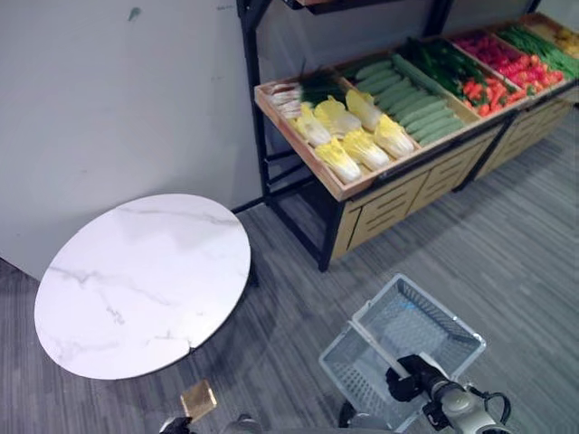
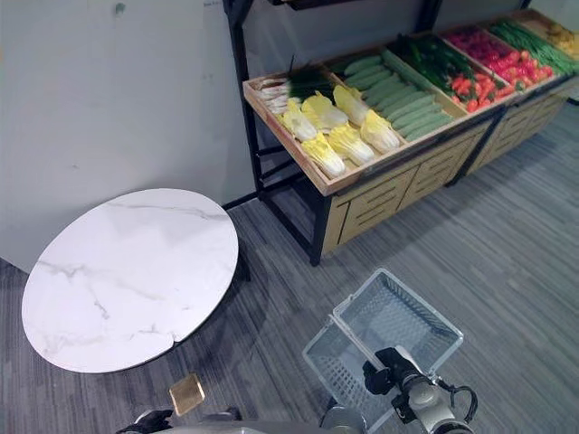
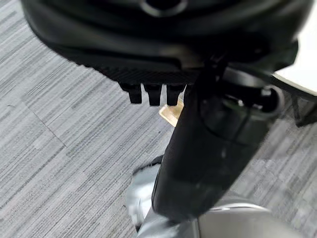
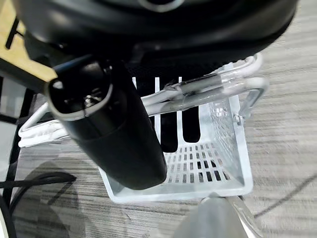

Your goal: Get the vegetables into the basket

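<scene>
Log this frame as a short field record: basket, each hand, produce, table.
basket: white plastic basket, empty, carried above the grey floor at the robot's right
right hand: right hand curled round the basket's handle
left hand: left hand hanging over the floor, fingers relaxed, holding nothing
produce: napa cabbages, cucumbers and red peppers in the wooden crates of the stand
table: round white marble table, at the robot's left
progress: no vegetable in the basket yet
</scene>
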